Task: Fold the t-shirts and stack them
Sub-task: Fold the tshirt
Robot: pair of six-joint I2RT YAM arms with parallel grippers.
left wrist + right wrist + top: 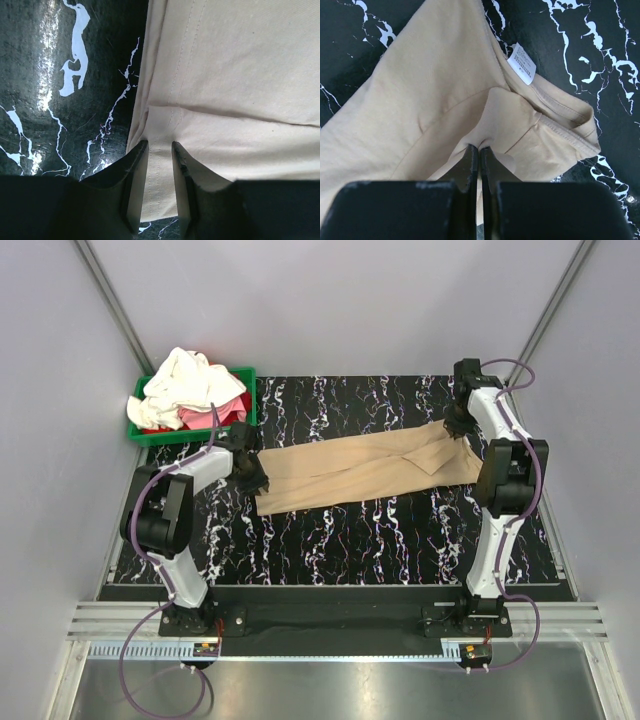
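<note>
This is a robotics lab test cell. A left arm [170,520] and a right arm [505,490], 2 in all, are bolted side by side to a black base plate [330,618] at the near edge of a marble-patterned table [400,540]. Plain pale panels [330,300] wall it in on 3 sides, aluminium rails [330,648] run along the front, purple cables [123,670] loop from the bases, and a green bin [150,435] holds heaped t-shirts [185,380].

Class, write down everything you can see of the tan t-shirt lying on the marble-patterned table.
The tan t-shirt is plain soft fabric, folded lengthwise into a long band lying across the black marble-patterned table. Stitched hems show, and a white label sits beside a seamed edge. The right end effector is shut on a pinched-up fold at its right end. The left end effector straddles the hem at its left end, grip unclear.
</note>
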